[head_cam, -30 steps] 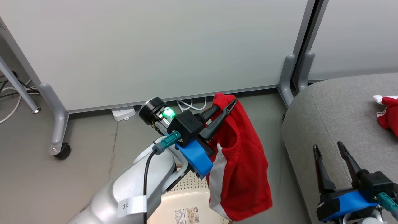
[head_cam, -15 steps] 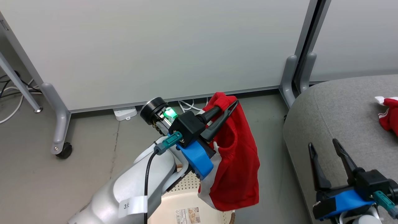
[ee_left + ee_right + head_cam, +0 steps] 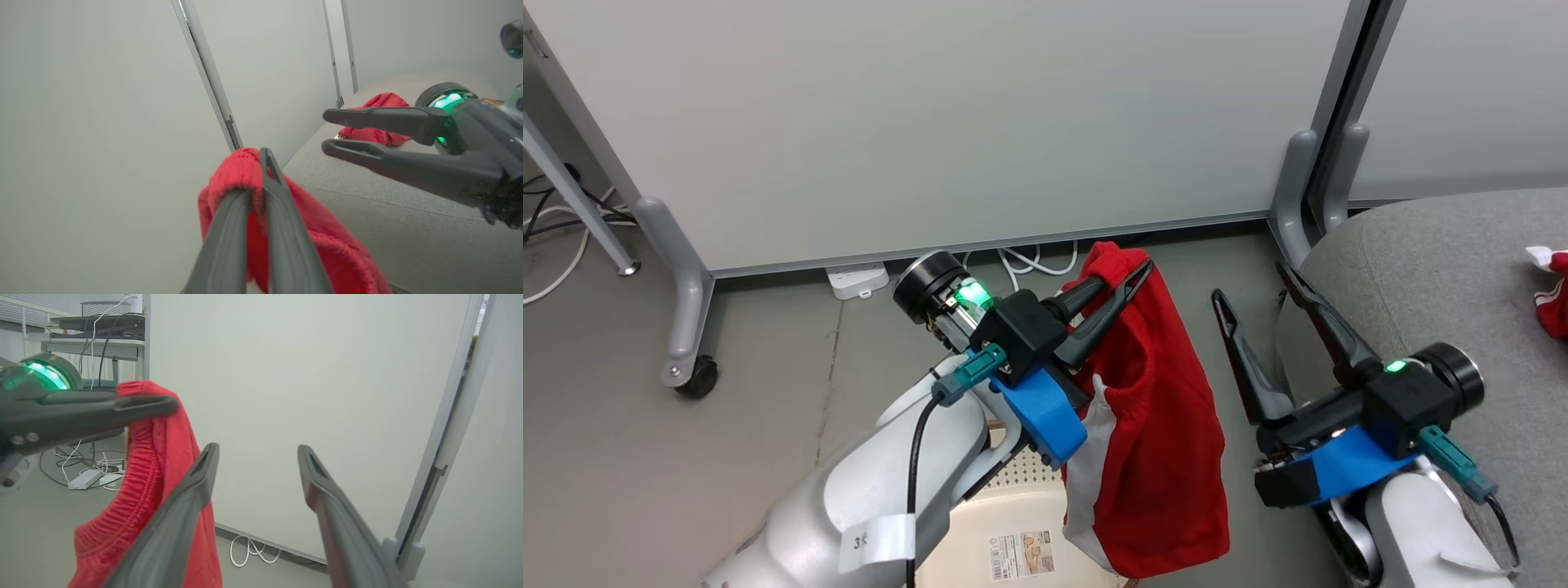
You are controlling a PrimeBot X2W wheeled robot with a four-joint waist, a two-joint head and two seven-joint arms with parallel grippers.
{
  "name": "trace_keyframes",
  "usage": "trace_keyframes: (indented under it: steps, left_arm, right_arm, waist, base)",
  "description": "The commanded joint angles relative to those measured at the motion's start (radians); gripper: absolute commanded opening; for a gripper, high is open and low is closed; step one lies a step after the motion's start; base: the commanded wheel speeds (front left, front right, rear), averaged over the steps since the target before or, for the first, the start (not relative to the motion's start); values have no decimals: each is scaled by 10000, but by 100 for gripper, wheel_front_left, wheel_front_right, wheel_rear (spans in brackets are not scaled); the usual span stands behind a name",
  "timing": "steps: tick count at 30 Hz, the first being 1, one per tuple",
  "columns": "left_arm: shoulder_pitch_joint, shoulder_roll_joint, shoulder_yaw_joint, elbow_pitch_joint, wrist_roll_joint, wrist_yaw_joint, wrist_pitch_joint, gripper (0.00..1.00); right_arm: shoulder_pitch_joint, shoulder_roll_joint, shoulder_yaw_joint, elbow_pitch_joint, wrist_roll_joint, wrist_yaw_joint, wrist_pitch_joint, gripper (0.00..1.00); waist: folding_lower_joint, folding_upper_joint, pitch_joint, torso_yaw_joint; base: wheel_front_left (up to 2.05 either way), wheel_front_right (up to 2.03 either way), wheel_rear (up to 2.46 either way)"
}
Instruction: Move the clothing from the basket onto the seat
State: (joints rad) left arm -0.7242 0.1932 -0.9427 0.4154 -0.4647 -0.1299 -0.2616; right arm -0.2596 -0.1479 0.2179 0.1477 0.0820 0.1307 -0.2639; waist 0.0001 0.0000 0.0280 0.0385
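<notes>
Over floor (image 3: pixel 645 465), red clothing (image 3: pixel 1164 445) hangs, apparently ribbed.

A bright red soft fabric garment (image 3: pixel 1156 425) with a white side panel hangs in the air. Its bunched top edge is pinched between the closed fingers of the left claw (image 3: pixel 1125 280), and the rest droops freely. In the head view its lower part overlaps the right side of the oval cream-white plastic laundry basket (image 3: pixel 1023 478), whose perforated wall and inner paper label (image 3: pixel 1021 555) show. A second red garment with white trim (image 3: pixel 1553 286) lies crumpled on the large grey fabric-upholstered seat (image 3: pixel 1413 261), well apart from the basket.
</notes>
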Motion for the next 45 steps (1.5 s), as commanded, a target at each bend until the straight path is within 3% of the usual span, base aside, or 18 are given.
trace_keyframes:
  steps: [1, 8, 26, 27, 28, 45]
  left_arm:
    - [-167, -2, 61, -2, 76, -6, -51, 0]
    - [-217, -182, 22, -42, 162, -5, -51, 0]
    - [-447, -406, -102, -386, 282, -5, -51, 0]
    - [-437, -405, -103, -395, 284, -6, -51, 0]
    - [-424, -405, -104, -398, 287, -5, -51, 0]
    - [-265, -360, -136, -327, 305, -5, -51, 0]
  right_arm:
    - [-201, 31, 103, -55, 38, 1, -9, 100]
    - [-829, 162, 1105, 329, 194, 1, -9, 100]
    - [-1607, 94, 1997, 3697, 305, 1, -9, 100]
    - [-1655, 114, 2035, 3782, 355, 1, -9, 12]
    - [-1705, 137, 2068, 3857, 387, 1, -9, 0]
    - [-1737, 87, 2233, 3920, 542, 1, -9, 0]
  waist:
    - [-1, 0, 33, 30]
    - [-1, 0, 172, 190]
    - [-1, 0, 389, 481]
    - [-1, 0, 384, 480]
    - [-1, 0, 377, 478]
    - [-1, 0, 303, 456]
  base:
    - [0, 0, 0]
    - [0, 0, 0]
    - [0, 0, 0]
    - [0, 0, 0]
    - [0, 0, 0]
    - [0, 0, 0]
